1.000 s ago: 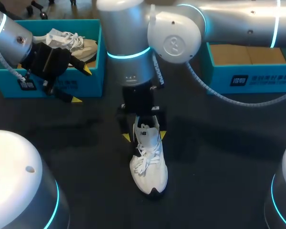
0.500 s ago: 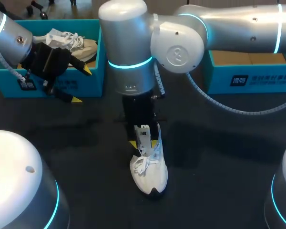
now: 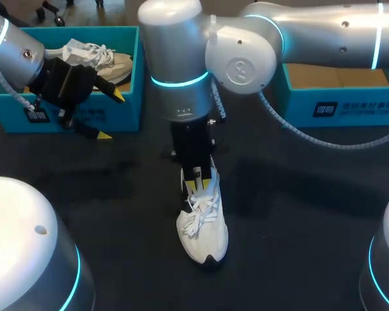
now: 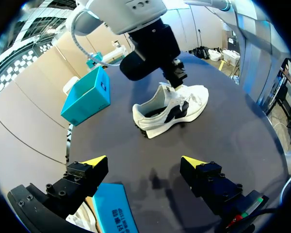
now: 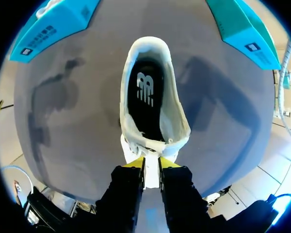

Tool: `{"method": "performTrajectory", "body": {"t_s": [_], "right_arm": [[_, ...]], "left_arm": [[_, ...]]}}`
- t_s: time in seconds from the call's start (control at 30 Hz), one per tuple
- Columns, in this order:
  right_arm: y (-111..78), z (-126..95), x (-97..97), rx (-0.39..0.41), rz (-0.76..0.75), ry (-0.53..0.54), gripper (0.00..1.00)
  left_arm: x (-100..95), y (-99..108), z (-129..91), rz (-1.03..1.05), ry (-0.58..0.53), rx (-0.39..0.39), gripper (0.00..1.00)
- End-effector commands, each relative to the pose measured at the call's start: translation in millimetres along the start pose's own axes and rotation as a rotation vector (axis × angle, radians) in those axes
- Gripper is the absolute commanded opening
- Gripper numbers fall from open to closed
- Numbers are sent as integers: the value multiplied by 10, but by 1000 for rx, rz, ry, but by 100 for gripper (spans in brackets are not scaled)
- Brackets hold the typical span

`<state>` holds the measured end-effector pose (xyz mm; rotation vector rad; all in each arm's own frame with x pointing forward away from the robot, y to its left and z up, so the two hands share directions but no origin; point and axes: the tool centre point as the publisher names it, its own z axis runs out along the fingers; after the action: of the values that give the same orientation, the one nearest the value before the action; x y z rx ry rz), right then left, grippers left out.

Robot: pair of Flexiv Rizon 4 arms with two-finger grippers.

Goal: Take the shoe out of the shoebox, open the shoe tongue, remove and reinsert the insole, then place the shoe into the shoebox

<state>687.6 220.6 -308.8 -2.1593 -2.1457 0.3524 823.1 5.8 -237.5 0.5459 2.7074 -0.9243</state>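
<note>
R gripper [image 5: 151, 161] pinched narrow on the tongue [image 5: 151, 178] of the shoe [image 3: 204, 230] mid-tabletop [image 3: 298, 214], L gripper [image 4: 144, 162] wide & empty by the far-left shoebox [image 3: 120, 113], so best to lift the tongue slow & straight, baring the insole [image 5: 146, 104] w/o dragging the shoe.

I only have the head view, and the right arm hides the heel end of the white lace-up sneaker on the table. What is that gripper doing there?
Observer: The right wrist view shows the right gripper shut on the white shoe tongue, pinched between its yellow tips.
Operator: Is the insole out?
Observer: No, the black insole with a white logo lies flat inside the white lace-up sneaker.
Operator: Is the sneaker lifted?
Observer: No, in the left wrist view its sole appears to rest on the dark table.
</note>
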Motion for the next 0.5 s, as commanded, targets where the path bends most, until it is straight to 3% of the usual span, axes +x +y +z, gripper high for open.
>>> {"method": "performTrajectory", "body": {"t_s": [0.03,0.2,0.5], "right_arm": [[-13,-65,-25,6,4,-16,21],[-35,-133,-79,-5,15,-26,24],[250,93,-96,-28,-37,22,19]], "left_arm": [[4,-3,-4,0,1,-3,100],[4,-3,-4,0,1,-3,100],[4,-3,-4,0,1,-3,100]]}}
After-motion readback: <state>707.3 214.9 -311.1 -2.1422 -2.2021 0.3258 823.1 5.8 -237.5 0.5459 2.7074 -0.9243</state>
